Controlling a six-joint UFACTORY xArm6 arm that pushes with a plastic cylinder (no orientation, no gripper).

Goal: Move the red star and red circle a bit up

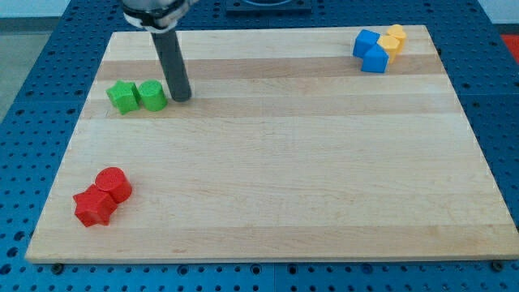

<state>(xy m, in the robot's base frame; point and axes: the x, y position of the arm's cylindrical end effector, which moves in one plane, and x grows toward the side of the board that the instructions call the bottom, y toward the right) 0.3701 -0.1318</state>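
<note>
Two red blocks, the red star (93,207) and the red circle (113,184), sat touching, well below my tip (182,98) and toward the view's left. My tip, a bare rod with nothing to open or hold, stood just right of the green cylinder (152,96), beside the green star (122,96). Leaving carelessly risked nudging the greens; an off-centre push would likely have split the reds on the surface (308,170).

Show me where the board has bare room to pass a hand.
Bare: the wide middle between the green cylinder and blue blocks, and everything right of the red cylinder and red star. Crowded: top left, where my tip sits beside the green cylinder and green star.
</note>
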